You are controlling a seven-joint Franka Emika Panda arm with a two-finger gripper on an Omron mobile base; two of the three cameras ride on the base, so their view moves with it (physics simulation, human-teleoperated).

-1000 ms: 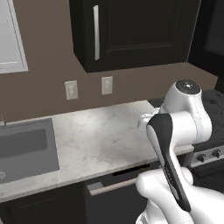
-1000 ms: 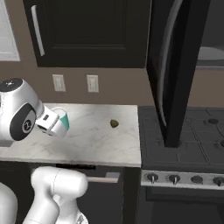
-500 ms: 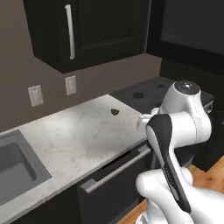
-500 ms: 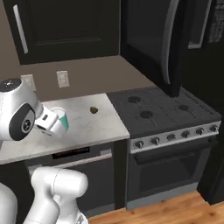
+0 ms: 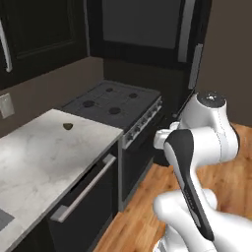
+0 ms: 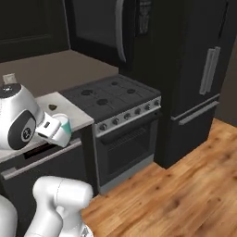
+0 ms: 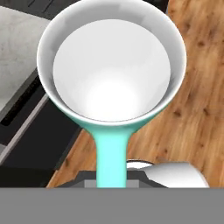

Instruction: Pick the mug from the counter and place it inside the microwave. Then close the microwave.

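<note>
The teal mug (image 7: pixel 111 65) has a white inside and sits close in front of the hand camera. My gripper (image 7: pixel 112 177) is shut on its teal handle. From the right base view the mug (image 6: pixel 65 129) hangs in the gripper (image 6: pixel 56 129) off the counter's (image 6: pixel 62 105) front edge, above the dark cabinet front. The black microwave (image 6: pixel 95 25) is mounted above the stovetop, its door with a curved handle (image 6: pixel 121 32) standing open toward me. In the left base view the microwave (image 5: pixel 140 24) fills the top, and the marble counter (image 5: pixel 39 152) lies at lower left.
A black gas stove (image 5: pixel 110 103) with an oven below (image 6: pixel 125 143) stands right of the counter. A tall dark fridge (image 6: pixel 203 69) follows it. A small olive-brown lump (image 5: pixel 68 126) lies on the counter. Wood floor (image 6: pixel 185 194) spreads out in front.
Both base views have swung right as the base moved: sink and wall outlets have nearly left the picture, and more of the stove, microwave and fridge shows. The mug stays held in the gripper.
</note>
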